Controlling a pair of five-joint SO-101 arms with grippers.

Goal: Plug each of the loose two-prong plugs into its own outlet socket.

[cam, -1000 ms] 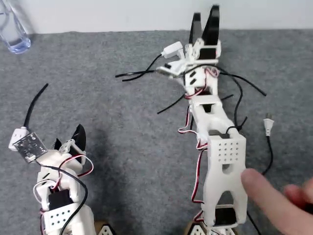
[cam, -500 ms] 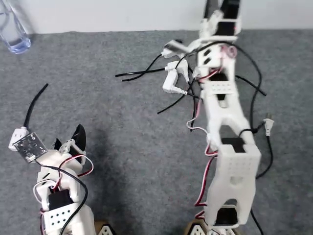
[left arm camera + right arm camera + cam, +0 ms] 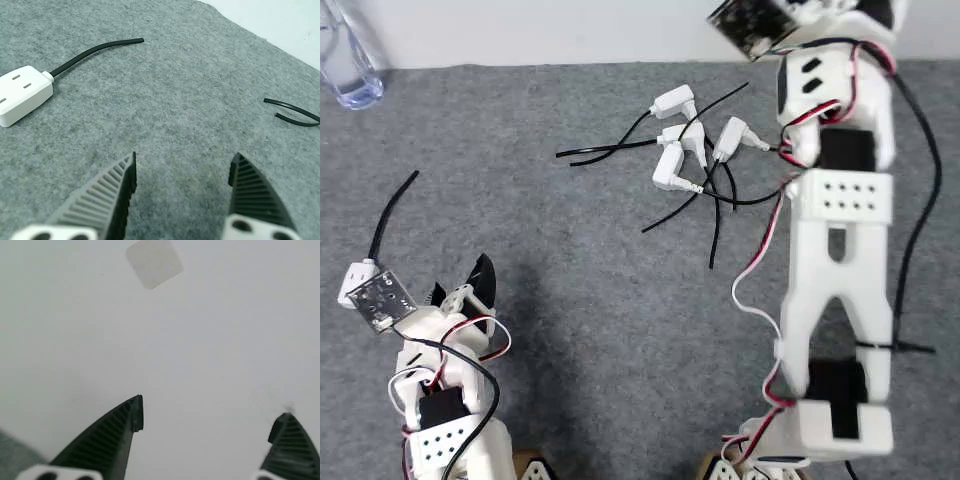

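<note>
The left gripper (image 3: pixel 182 187), with black ribbed jaws, stands partly open just above the grey felt mat (image 3: pixel 190 95) and holds nothing. Ahead of it and off to its left lies the white rectangular outlet socket block (image 3: pixel 22 92), flat on the mat with its slots facing up. It is near the gripper but not touching it. A short black cord (image 3: pixel 95 49) runs from the block's far end, away from the gripper. From above, the block (image 3: pixel 356 271) sits just beside the left gripper (image 3: pixel 460 285), partly under the arm's wrist board.

Four white two-prong plugs (image 3: pixel 682 138) on thin black cords lie in a loose tangle on the mat. They are well apart from the left gripper, far ahead of it and to its right. Each is in its own socket. The cluster sits just beside the white right arm (image 3: pixel 840 200), on that arm's left.

The right gripper (image 3: pixel 210 430) is spread wide with nothing in it. It points at the white wall (image 3: pixel 225 330), and the plugs lie back along its arm.

A clear container (image 3: pixel 345 62) stands at the mat's far left corner.
</note>
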